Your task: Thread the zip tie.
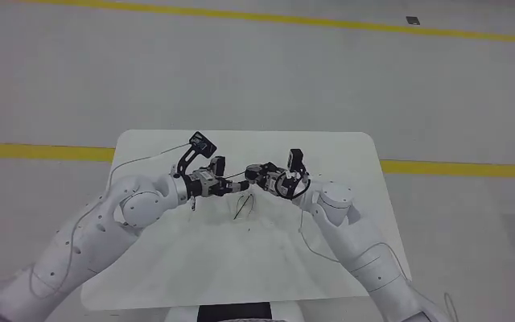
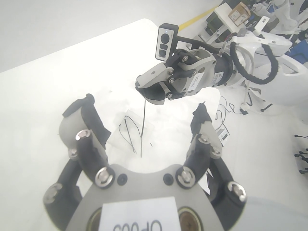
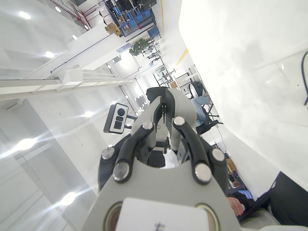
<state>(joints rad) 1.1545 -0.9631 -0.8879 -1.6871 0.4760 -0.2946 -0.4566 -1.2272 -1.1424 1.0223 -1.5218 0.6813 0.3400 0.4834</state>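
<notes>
Left arm: the left hand (image 1: 238, 186) (image 2: 144, 103) is held over the middle of the white rounded-corner worktop (image 1: 161, 153) (image 2: 48, 73). It is spread wide and holds nothing. Its black-padded fingers (image 2: 83, 114) stand well apart, pointing towards the other hand.

Centre: a thin black plastic zip tie (image 2: 143, 121) sticks out sideways from the right hand into the gap between the left hand's open fingers, touching neither finger. One end is pinched in the right hand. Just beside it, several loose black zip ties (image 1: 243, 206) (image 2: 128, 133) lie in a small crossed bundle on the worktop below both hands.

Right arm: the right hand (image 1: 253, 172) (image 2: 144, 91) (image 3: 163, 102) faces the left hand at close range, slightly above it. Its grey fingers are closed together on one end of the zip tie. The two hands are near each other but do not touch.
</notes>
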